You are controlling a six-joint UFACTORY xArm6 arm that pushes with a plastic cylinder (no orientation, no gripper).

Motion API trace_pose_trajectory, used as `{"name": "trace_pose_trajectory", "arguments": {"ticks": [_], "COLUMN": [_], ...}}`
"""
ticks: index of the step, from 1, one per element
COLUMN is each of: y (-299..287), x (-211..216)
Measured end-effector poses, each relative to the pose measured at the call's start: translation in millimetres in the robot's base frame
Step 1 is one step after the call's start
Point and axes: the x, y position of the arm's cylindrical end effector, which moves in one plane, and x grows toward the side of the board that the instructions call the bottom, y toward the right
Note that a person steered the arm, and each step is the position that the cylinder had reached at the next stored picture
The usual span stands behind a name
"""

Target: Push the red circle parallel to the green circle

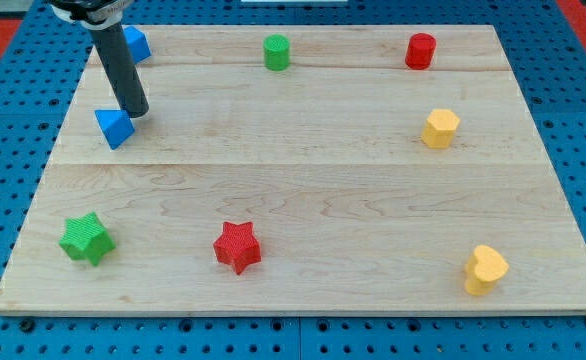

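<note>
The red circle [420,50] stands near the view's top right on the wooden board [303,190]. The green circle [276,52] stands at the view's top, left of centre, about level with the red circle. My tip [135,111] rests on the board at the view's upper left, touching or just above a blue triangle block [114,127]. The tip is far to the left of both circles.
A blue block [135,43] lies partly behind the rod at the top left. A yellow hexagon [439,128] sits below the red circle. A green star [84,238], a red star [237,246] and a yellow heart [484,269] lie along the bottom.
</note>
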Motion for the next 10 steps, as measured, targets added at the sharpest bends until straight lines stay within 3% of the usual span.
{"name": "trace_pose_trajectory", "arguments": {"ticks": [2,4,6,8,10], "y": [4,89,223,224,319], "x": [-1,-11,-45,-57,-60]}}
